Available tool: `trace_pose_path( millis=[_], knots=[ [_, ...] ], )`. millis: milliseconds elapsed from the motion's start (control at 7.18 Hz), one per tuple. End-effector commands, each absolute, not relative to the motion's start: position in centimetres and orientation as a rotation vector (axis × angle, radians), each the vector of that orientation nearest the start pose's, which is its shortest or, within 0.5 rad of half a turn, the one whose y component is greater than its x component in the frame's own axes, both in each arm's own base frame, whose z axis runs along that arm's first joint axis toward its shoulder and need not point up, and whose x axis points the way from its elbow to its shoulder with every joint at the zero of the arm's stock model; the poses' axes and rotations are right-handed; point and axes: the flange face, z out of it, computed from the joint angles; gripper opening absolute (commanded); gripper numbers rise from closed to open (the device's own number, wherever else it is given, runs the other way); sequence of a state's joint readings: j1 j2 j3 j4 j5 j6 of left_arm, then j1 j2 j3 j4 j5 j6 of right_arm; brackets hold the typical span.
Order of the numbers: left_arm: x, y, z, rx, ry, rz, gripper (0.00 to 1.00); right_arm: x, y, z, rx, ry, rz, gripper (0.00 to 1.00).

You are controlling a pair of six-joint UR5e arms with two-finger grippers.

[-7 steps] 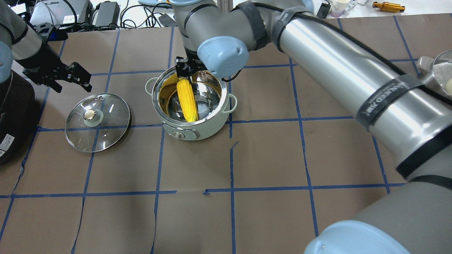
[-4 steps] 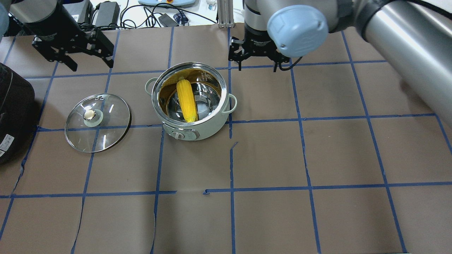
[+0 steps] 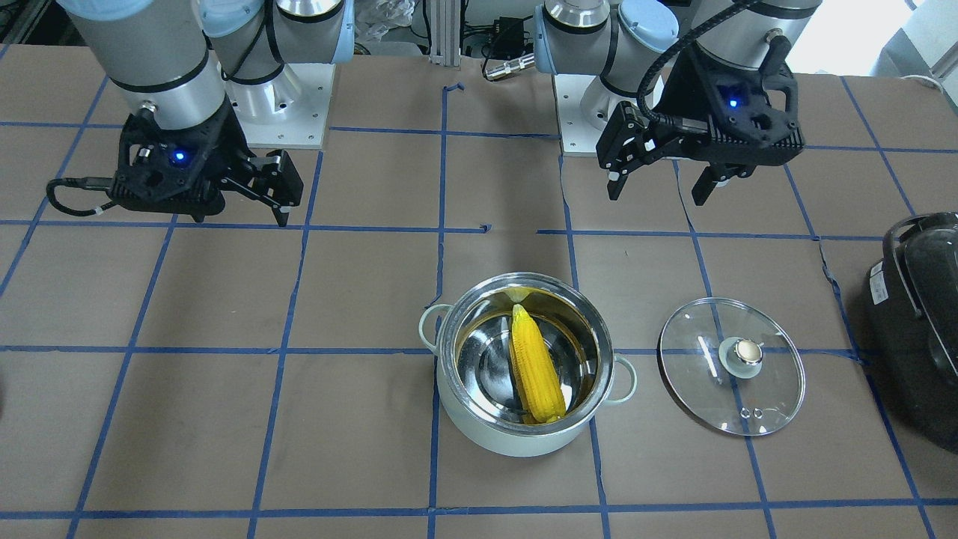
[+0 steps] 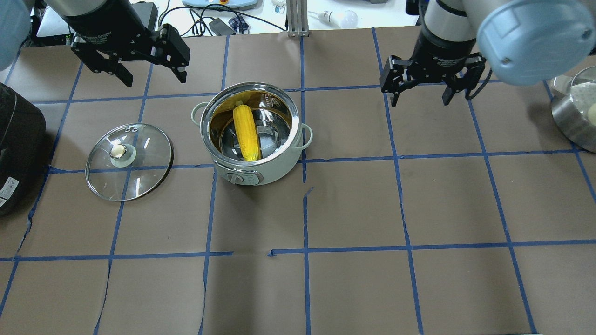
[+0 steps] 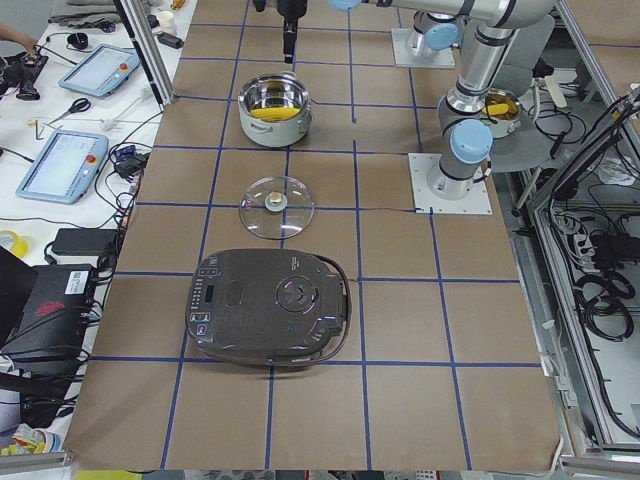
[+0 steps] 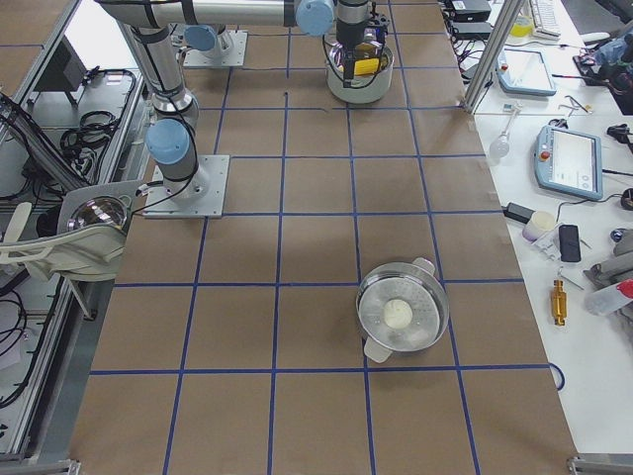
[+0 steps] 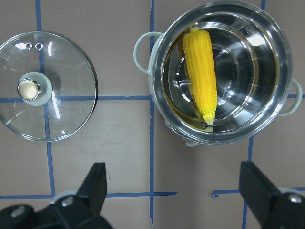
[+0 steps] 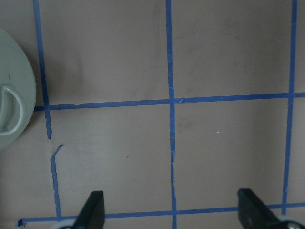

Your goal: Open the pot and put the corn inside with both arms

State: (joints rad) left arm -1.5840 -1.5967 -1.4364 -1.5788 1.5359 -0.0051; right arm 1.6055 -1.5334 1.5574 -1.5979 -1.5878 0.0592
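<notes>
The mint-green pot (image 4: 279,168) stands open in the middle of the table, also seen from the front (image 3: 494,438) and from the left wrist (image 7: 156,86). The yellow corn (image 4: 246,132) lies inside it, leaning on the steel wall (image 3: 535,367) (image 7: 201,71). The glass lid (image 4: 129,160) lies flat on the table to the pot's left (image 3: 732,367) (image 7: 43,86). My left gripper (image 4: 153,77) (image 3: 658,191) (image 7: 176,191) is open and empty, high behind the lid and pot. My right gripper (image 4: 421,98) (image 3: 262,198) (image 8: 172,212) is open and empty, off to the pot's right.
A big black appliance (image 4: 14,149) (image 5: 270,305) sits at the table's left edge beyond the lid. A steel bowl with a white lump (image 4: 572,121) (image 6: 401,312) stands at the far right. Blue tape lines cross the brown table cover.
My right gripper has let go of the corn, left it in the pot and pulled away up and to the right. My left gripper has moved back and rightward, away from the lid.
</notes>
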Motion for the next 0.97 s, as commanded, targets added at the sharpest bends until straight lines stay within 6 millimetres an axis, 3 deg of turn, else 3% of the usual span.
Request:
trace_pose_path(
  millis=[0, 278, 557, 835],
  knots=[
    [-14.3, -49.7, 54.8, 0.024, 3.141, -0.174, 1.0, 13.9, -48.1, 49.8, 0.0, 3.154, 0.014, 1.0],
    [-14.2, -49.4, 54.7, 0.019, 3.136, -0.176, 1.0, 13.9, -47.5, 50.9, -0.029, 3.148, -0.019, 1.0],
    [-14.2, -50.7, 53.5, -0.009, 3.144, -0.222, 1.0, 14.0, -47.0, 51.0, -0.031, 3.141, 0.017, 1.0],
    [-14.2, -49.9, 53.7, 0.005, 3.134, -0.234, 1.0, 14.1, -47.1, 50.9, -0.034, 3.132, 0.014, 1.0]
  ],
)
